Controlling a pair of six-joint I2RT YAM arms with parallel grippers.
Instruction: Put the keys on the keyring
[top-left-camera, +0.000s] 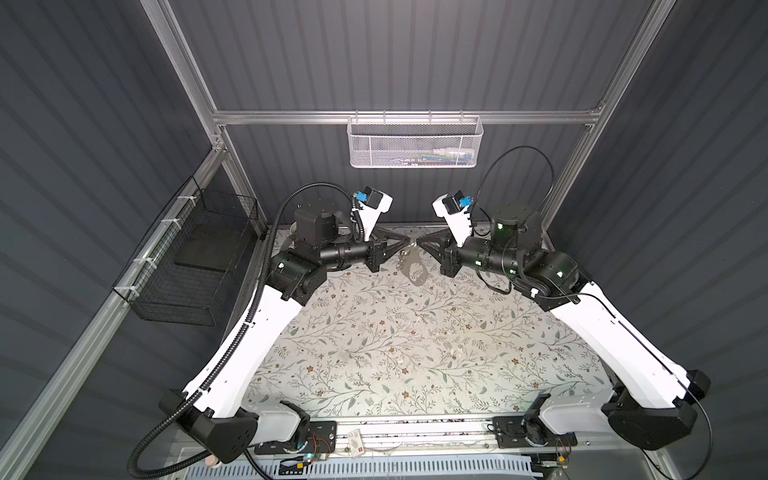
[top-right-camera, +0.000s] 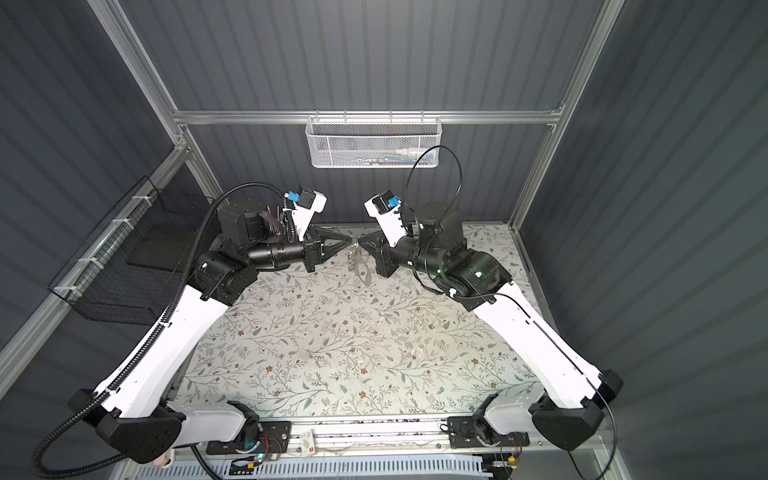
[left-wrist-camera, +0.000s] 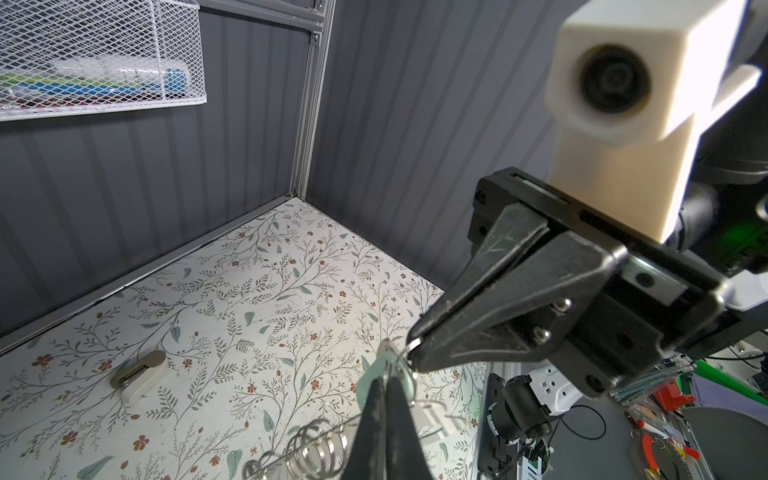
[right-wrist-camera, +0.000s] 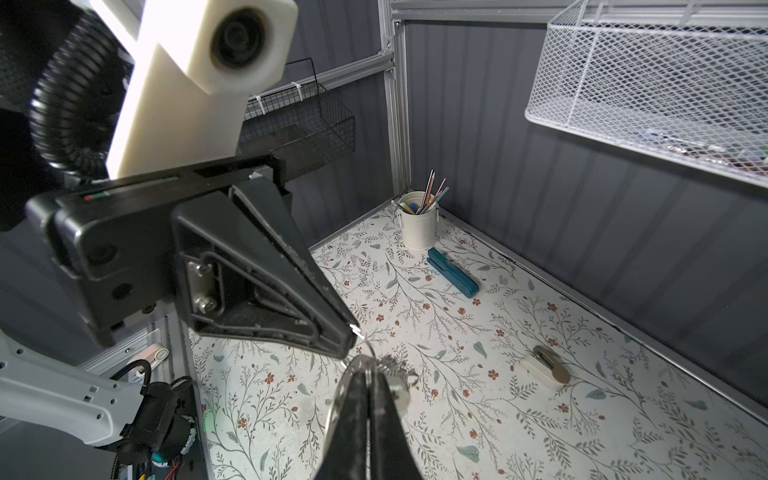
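L jaws: fully closed, pinching thin silver wire ring; mint tag hangs below.
R jaws: fully closed on keyring (top-left-camera: 411, 264) wire ring; fob hangs below.

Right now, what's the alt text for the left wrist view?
Two shut black pincers meet above a floral table: the left pincer clamps a thin silver wire ring with the mint tag hanging below, and the right pincer nips a silver wire ring of the keyring beside it.
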